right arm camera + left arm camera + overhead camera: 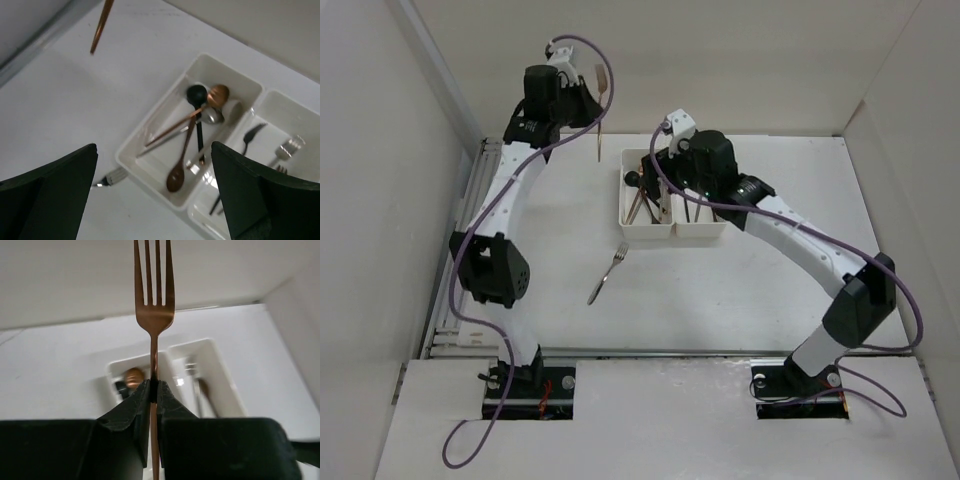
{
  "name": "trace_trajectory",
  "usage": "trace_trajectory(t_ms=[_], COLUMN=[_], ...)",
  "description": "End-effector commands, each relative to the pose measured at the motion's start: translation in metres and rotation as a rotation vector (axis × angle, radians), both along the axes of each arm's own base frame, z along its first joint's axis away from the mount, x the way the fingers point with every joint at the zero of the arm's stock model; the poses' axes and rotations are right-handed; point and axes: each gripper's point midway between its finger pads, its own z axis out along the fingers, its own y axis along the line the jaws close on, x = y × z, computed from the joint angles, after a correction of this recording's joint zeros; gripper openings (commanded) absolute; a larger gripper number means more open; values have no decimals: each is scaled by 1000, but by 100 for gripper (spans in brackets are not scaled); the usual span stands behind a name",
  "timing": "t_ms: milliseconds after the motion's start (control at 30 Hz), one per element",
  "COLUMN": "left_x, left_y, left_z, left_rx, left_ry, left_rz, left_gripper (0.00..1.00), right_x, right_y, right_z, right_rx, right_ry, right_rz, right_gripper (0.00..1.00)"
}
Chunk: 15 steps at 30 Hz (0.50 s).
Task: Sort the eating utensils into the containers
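The left gripper (154,385) pinches a copper fork (154,315) by its handle, tines up, raised left of the bins (647,232). The right gripper (155,195) hangs wide open over them. Spoons (192,120) lie in the left bin; a silver fork (607,274) lies on the table, near side.
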Motion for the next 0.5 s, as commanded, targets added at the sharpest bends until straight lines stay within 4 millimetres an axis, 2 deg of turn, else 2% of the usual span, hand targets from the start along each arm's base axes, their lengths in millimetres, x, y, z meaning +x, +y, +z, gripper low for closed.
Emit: trace_trajectory(t_ms=[0, 33, 67, 133, 167, 200, 233, 333, 367, 400, 467], left_x=[-37, -39, -42, -50, -49, -52, -55, -57, -59, -60, -65], left_y=[-58, -64, -64, -74, -73, -79, -84, -87, -92, -91, -97], left_z=[29, 29, 26, 31, 31, 31, 33, 41, 41, 39, 37], left_rx=[-112, -112, -103, -113, -110, -110, -110, -103, -103, -101, -101], left_ry=[3, 4, 16, 11, 10, 10, 11, -8, -7, 2, 14], left_rz=[-131, -142, -130, -149, -140, -152, -163, -167, -178, -178, -195], left_gripper=[0, 0, 0, 0, 0, 0, 0, 0, 0, 0, 0], right_x=[16, 20, 22, 32, 31, 34, 40, 38, 39, 44, 50], right_y=[47, 53, 62, 68, 73, 71, 68, 70, 67, 61, 60], right_z=[59, 58, 66, 50, 47, 53, 47, 37, 45, 37, 35], right_rx=[211, 221, 246, 272, 291, 321, 332, 352, 369, 366, 375], right_ry=[-93, -84, -84, -22, -2, -7, 4, 15, -1, 11, 13], right_rz=[115, 125, 151, 138, 151, 150, 143, 150, 133, 99, 72], right_gripper=[100, 100, 100, 99, 98, 96, 96, 93, 91, 89, 75])
